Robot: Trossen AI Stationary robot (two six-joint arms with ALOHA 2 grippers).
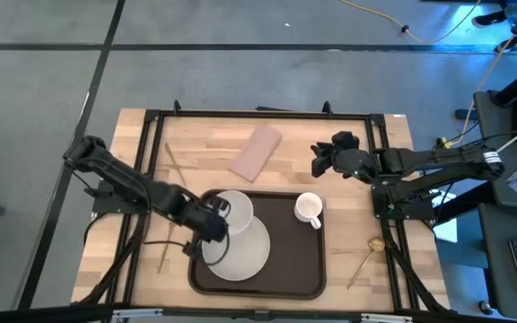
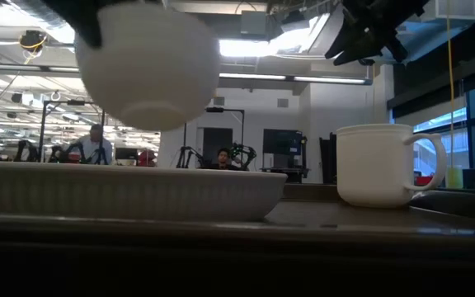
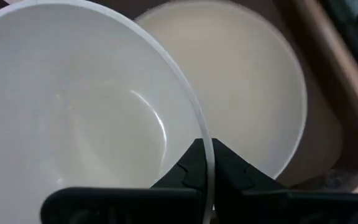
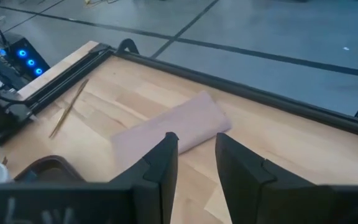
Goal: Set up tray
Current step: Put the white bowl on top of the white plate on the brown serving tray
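Observation:
The dark brown tray point(image 1: 305, 269) lies at the table's near middle. A white plate point(image 1: 245, 253) and a white mug point(image 1: 309, 209) rest on it. My left gripper point(image 1: 214, 222) is shut on a white bowl point(image 1: 234, 208), which hangs over the plate's far-left part; the low view shows the bowl point(image 2: 148, 66) above the plate point(image 2: 122, 194). My right gripper point(image 1: 319, 161) is open and hovers above the wood, right of the pinkish-tan napkin point(image 1: 256, 151), which lies flat beyond the tray. In the right wrist view the napkin point(image 4: 169, 127) lies just ahead of my right gripper point(image 4: 195, 155). My left gripper pinches the bowl's rim point(image 3: 207, 163), one finger inside the hollow and one outside. It comes at the bowl from the table's left side. The bowl is lifted clear of the plate point(image 3: 247, 81) and is slightly tilted.
A thin stick point(image 1: 173, 161) lies on the wood left of the napkin, another point(image 1: 162, 254) left of the tray. A gold utensil point(image 1: 367, 257) lies right of the tray. A black frame point(image 1: 258, 114) borders the table. People sit in the room far behind.

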